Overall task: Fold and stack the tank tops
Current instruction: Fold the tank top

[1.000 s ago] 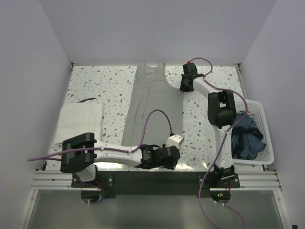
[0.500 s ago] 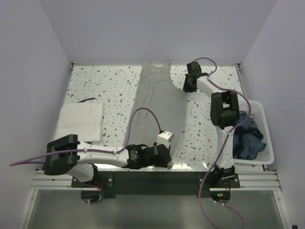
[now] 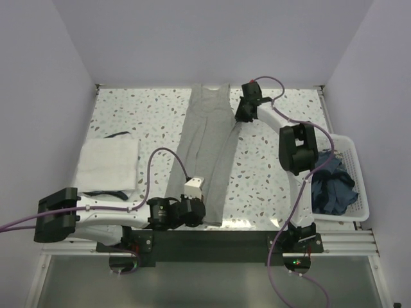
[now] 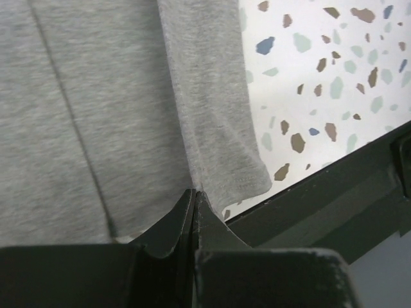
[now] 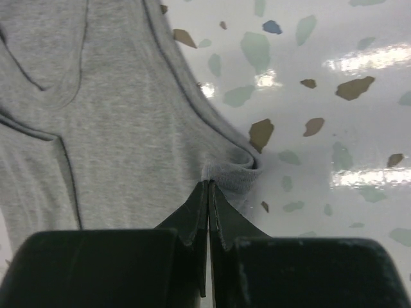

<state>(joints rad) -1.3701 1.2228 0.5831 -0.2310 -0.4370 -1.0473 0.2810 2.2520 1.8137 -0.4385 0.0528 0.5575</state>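
The light grey tank top (image 3: 204,151) lies lengthwise down the middle of the table, its right side folded over. My left gripper (image 3: 191,214) is shut on its near hem; in the left wrist view the gripper (image 4: 194,192) pinches a fold of grey cloth (image 4: 115,102). My right gripper (image 3: 241,114) is shut on the far right edge near the armhole; in the right wrist view the gripper (image 5: 208,183) pinches bunched grey cloth (image 5: 128,128). The white tank top (image 3: 108,163) lies folded at the left.
A white lattice basket (image 3: 355,160) at the right edge holds dark blue cloth (image 3: 331,186). A dark strap (image 3: 117,135) lies beside the white top. The black table rail (image 4: 334,199) runs along the near edge.
Both grippers have moved left with the grey top's right edge, folding that side over the middle. The top now looks narrower.
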